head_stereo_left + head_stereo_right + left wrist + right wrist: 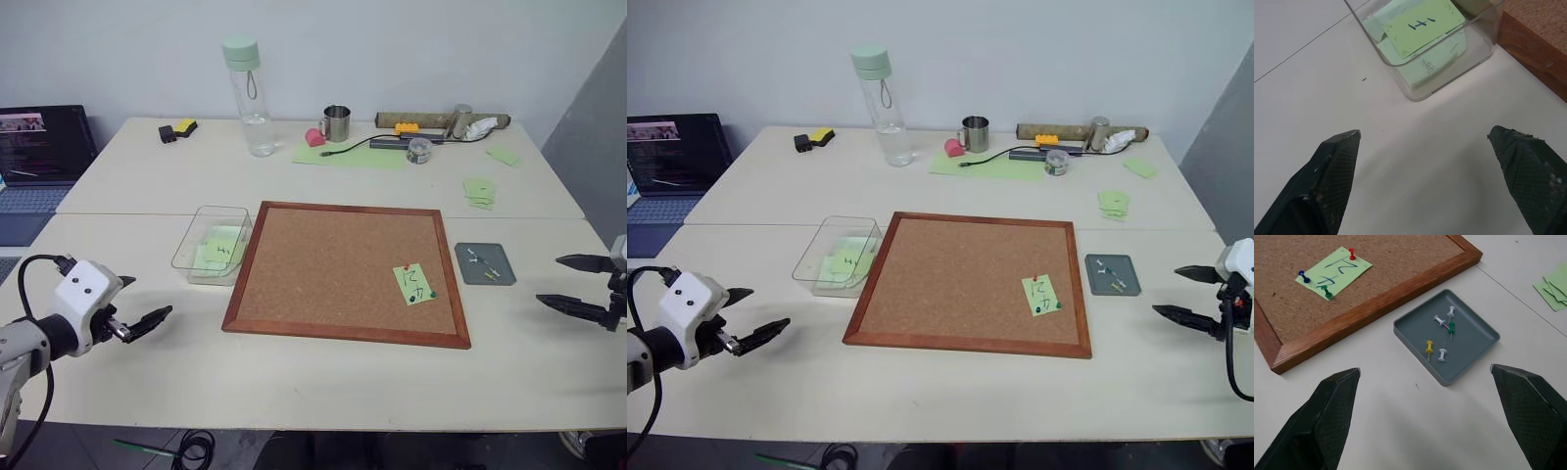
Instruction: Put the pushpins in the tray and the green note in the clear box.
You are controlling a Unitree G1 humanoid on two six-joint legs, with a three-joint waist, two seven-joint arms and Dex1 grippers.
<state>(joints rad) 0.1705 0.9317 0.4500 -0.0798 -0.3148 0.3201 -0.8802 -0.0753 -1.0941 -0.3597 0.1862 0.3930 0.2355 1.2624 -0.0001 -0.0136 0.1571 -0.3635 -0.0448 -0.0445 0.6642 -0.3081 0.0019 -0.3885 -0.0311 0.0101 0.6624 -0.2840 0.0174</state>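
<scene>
Left pincer (149,320): wide open, gripping nothing, held over the bare counter (323,382) at the near left; its fingers (1327,171) spread apart and touching nothing
Right pincer (578,284): wide open, gripping nothing, held over the counter at the near right edge; its fingertips (1334,401) stand well apart
Clear box (191,257): just ahead of the left pincer and towards the middle, resting on the counter beside the left rail of the corkboard (333,269); green sheets with dark scribble lie inside it
Green note (413,283): pinned on the corkboard's near right corner, well apart from the left pincer, ahead of the right pincer and inward of it, beyond the tray
Pushpins (1326,291): three on the note, red at one corner, dark blue and green along the opposite edge; all stuck in, none touched by either pincer
Tray (1415,330): on the counter just beside the corkboard's right rail, directly in front of the right pincer, near but not touched; white, green and yellow pins lie loose in it
Blank green notes (479,191): small pile further back than the tray, well ahead of the right pincer
Far counter: bottle (248,98), metal mug (336,123), laptop (39,147) to the far left
</scene>
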